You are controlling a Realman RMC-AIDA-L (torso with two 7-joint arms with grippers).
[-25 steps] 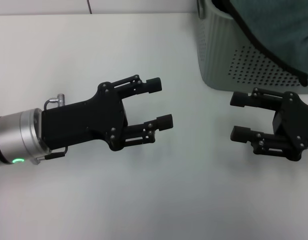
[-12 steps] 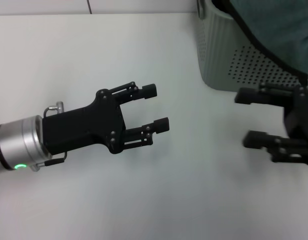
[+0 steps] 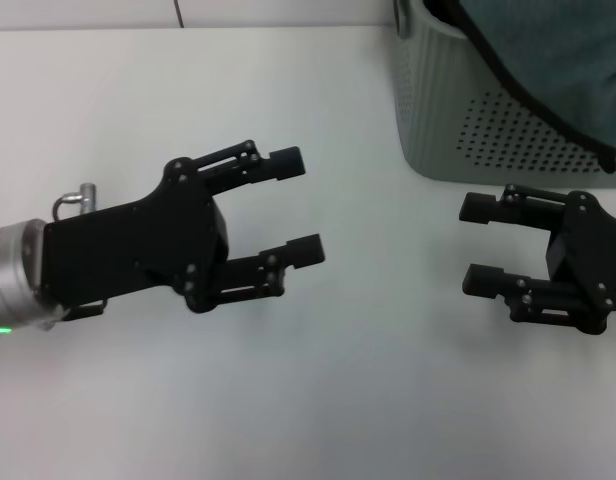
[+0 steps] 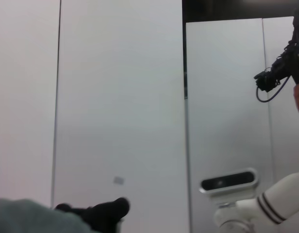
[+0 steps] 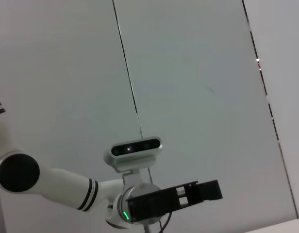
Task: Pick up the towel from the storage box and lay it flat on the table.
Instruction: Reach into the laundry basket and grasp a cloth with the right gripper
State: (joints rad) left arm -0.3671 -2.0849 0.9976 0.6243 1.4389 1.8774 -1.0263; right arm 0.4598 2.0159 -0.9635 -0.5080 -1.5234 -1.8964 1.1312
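Head view: my two grippers held over the table, box at the far right.

I see the table filling the view. The box stands at its far right corner, and the towel lies in it, teal-grey side up, with a black-edged fold draped over the near wall. My left gripper hangs above mid-table with fingers spread wide and empty. My right gripper hangs just in front of the box, jaws likewise apart, holding nothing and clear of the towel.
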